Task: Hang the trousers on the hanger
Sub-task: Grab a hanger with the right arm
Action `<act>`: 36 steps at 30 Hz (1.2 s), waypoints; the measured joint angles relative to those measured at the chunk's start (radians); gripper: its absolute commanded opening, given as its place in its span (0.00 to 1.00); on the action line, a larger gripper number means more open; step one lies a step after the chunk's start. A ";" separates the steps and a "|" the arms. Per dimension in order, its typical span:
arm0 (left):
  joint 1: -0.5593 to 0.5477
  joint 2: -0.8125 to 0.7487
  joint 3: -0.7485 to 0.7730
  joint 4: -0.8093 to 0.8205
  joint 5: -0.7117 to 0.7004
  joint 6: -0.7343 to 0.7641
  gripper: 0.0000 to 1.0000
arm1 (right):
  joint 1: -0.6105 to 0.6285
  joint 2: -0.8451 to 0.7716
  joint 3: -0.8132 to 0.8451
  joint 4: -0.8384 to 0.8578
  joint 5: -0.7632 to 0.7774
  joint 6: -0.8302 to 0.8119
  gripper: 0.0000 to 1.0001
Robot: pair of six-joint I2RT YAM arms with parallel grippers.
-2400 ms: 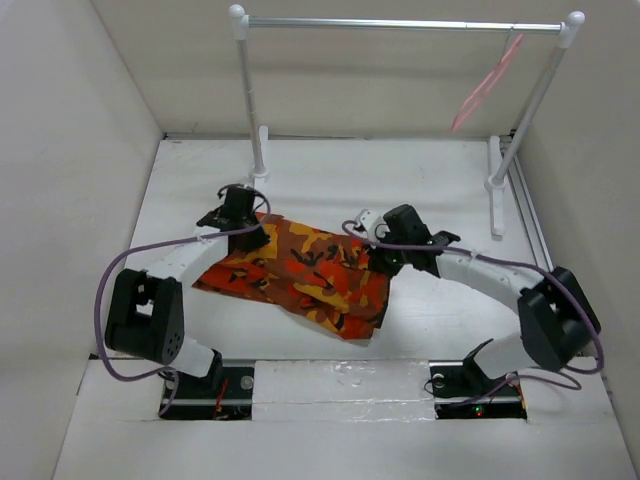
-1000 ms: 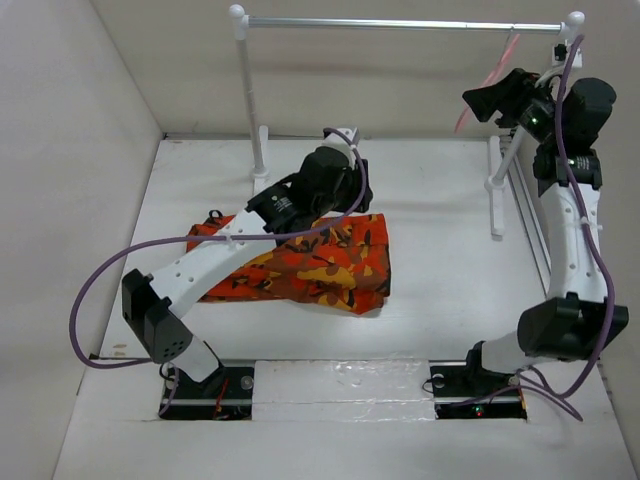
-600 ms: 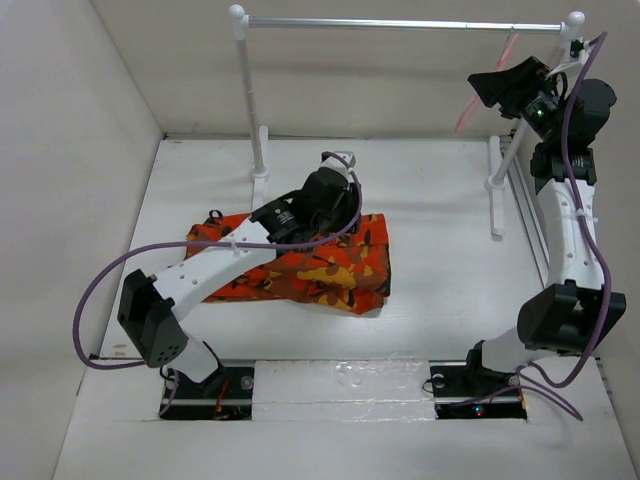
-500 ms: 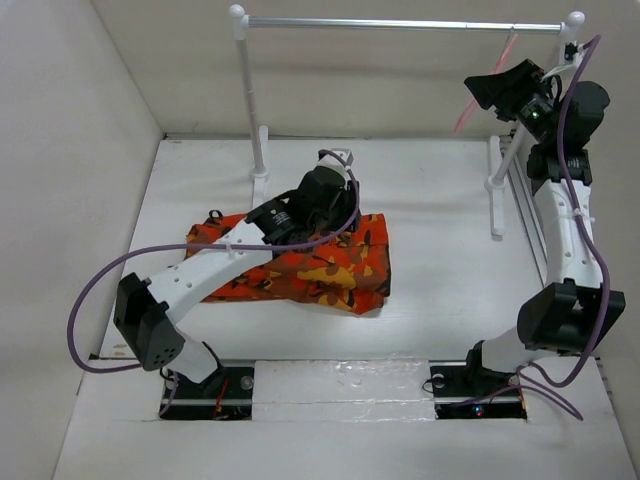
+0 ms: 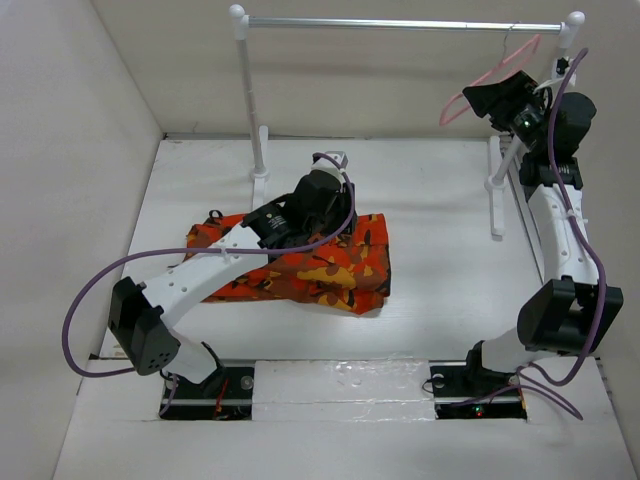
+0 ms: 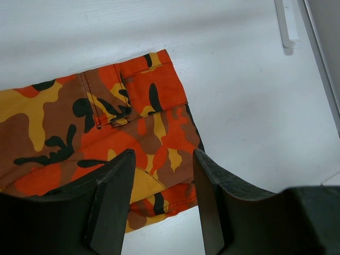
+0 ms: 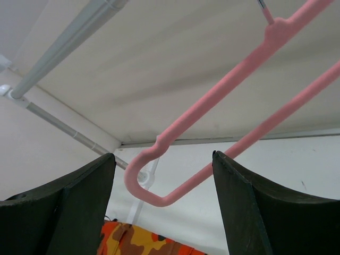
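The camouflage trousers [image 5: 320, 262] lie folded on the table; their right end [image 6: 127, 122] fills the left wrist view. Above that end hangs my left gripper [image 5: 305, 212] [image 6: 162, 207], open, with bare cloth showing through the gap and nothing in it. The pink hanger [image 5: 478, 82] hangs by its hook from the rail's right end, tilted up toward the right. Raised beside it, my right gripper [image 5: 472, 97] [image 7: 162, 199] is open. The hanger's rounded end [image 7: 154, 186] lies between the two fingers, close to the left one and apart from the right one.
The rack has a silver rail [image 5: 400, 22] on two white posts [image 5: 250, 95] [image 5: 522, 125], with feet on the table at the back. One foot [image 6: 287, 24] lies beyond the trousers. White walls close in the left, right and back.
The hanger has swung up and leftward from its steep slant. My right gripper has risen a long way up to it. The left arm has risen and moved over the trousers.
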 measured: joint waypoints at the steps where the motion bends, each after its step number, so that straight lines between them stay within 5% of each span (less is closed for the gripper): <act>1: 0.000 0.000 0.000 0.000 -0.001 -0.001 0.44 | 0.000 0.002 0.000 0.012 -0.004 0.004 0.79; 26: 0.000 0.000 -0.055 -0.002 -0.013 -0.035 0.43 | 0.126 0.272 -0.045 0.550 -0.047 0.275 0.74; 30: 0.000 0.000 -0.056 -0.002 -0.017 -0.040 0.43 | 0.130 0.272 -0.044 0.584 -0.044 0.277 0.52; 36: 0.000 0.000 -0.056 -0.003 -0.026 -0.042 0.42 | 0.143 0.256 -0.044 0.545 -0.039 0.240 0.39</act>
